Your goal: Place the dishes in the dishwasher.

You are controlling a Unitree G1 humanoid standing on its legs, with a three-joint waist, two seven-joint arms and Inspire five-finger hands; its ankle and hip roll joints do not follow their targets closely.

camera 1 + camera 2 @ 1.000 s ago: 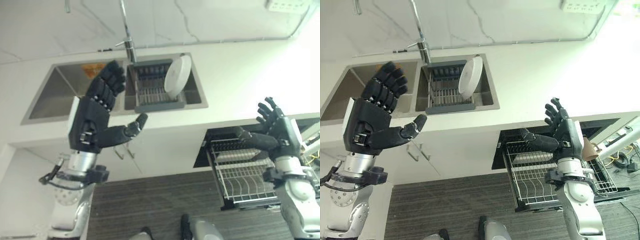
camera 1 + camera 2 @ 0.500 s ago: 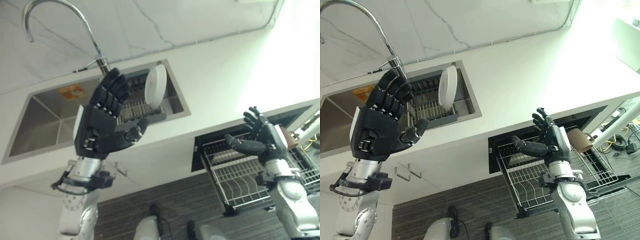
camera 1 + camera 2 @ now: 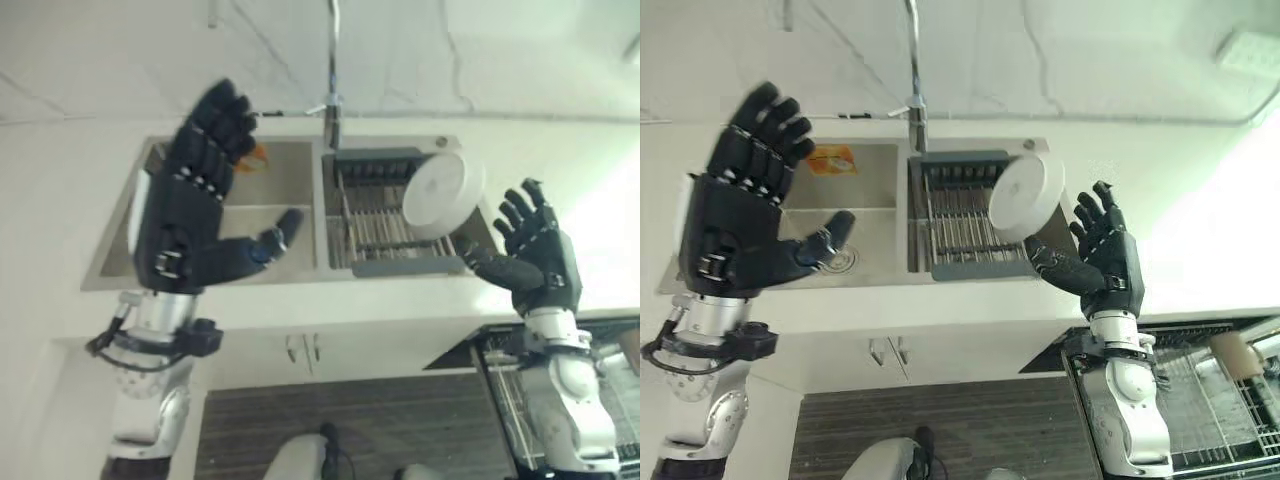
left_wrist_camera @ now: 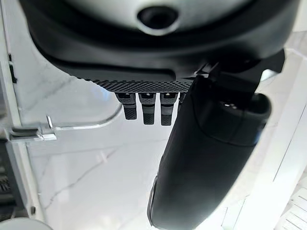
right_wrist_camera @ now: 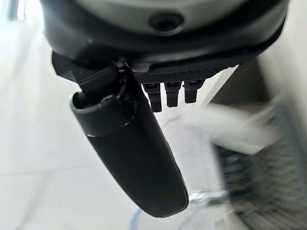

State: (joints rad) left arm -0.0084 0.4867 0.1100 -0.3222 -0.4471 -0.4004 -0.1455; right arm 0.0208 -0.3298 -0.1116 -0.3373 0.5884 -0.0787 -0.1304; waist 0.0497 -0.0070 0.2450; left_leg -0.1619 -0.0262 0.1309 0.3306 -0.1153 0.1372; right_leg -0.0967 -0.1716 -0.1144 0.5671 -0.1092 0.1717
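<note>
While nothing is yet held, the white plate (image 3: 1026, 196) is seen standing on edge, tilted, in the dark dish rack (image 3: 965, 225) that sits in one basin of the steel sink (image 3: 855, 225). Its rim leans at the rack's end nearest the right hand (image 3: 1105, 260), which is raised just beside it with fingers spread and thumb apart, not touching it as far as can be told. The plate is judged to be stiff, smooth, probably ceramic, so moderately heavy for its size, slippery if wet, and liable to chip or break if knocked against the rack's bars or dropped. A hold is best taken at the upper rim, with the thumb on one face and the fingers on the other, and the plate lifted straight out of its slot before being turned.

The left hand (image 3: 195, 200) is held up over the other, bare basin, fingers straight and splayed, thumb out, with nothing in it. A chrome tap (image 3: 915, 95) rises behind the sink, which is set into the white table (image 3: 1160, 190). Below the table's edge, at the robot's right, the wire dishwasher rack (image 3: 1215, 400) is pulled out, with a brown cup-like item in it.
</note>
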